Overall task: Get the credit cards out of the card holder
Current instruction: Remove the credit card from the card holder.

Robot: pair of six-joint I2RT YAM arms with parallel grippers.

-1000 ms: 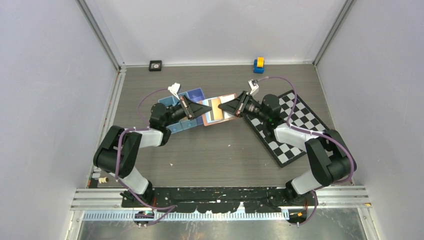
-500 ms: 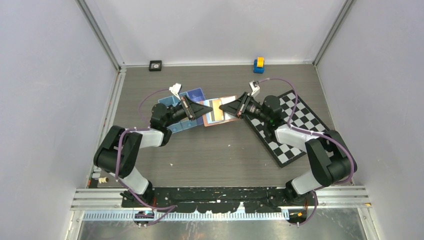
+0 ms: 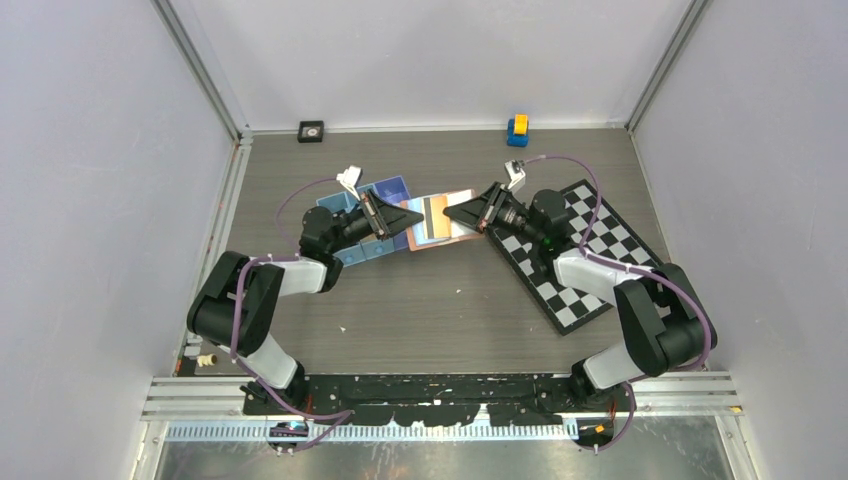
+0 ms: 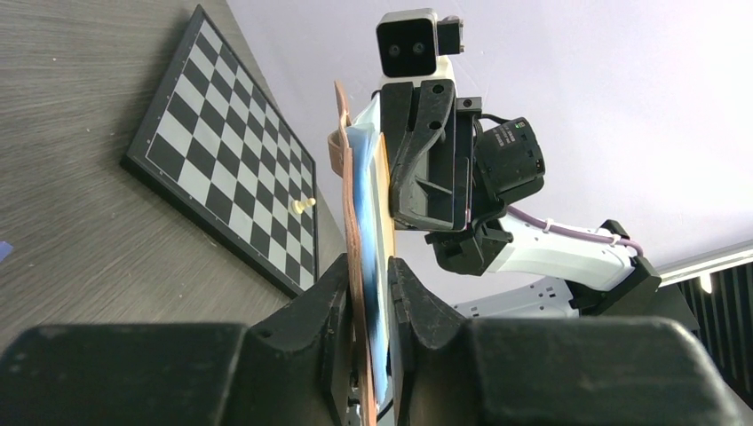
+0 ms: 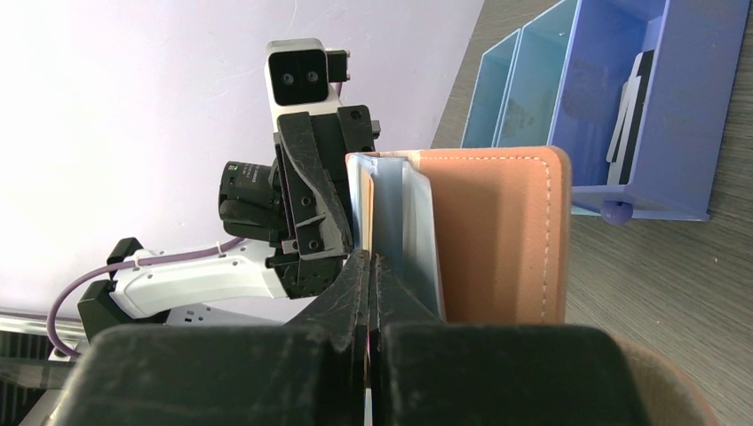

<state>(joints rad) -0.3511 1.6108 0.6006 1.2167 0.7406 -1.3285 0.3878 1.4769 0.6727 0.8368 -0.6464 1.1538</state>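
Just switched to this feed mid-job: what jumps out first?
The tan card holder, splayed open with pale, blue and orange cards showing, is held up over mid-table between both grippers. The right gripper is pinched shut on a thin orange card; the left gripper straddles the opposite flap. A blue compartment tray sits by the left gripper.

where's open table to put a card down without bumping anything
Widest bare patch: the near table, bordered by the blue tray, the checkerboard and the near edge. Also the far strip between the black square and the yellow block. Crowded mid-table, where the left end effector and right end effector meet at the card holder and its credit cards.
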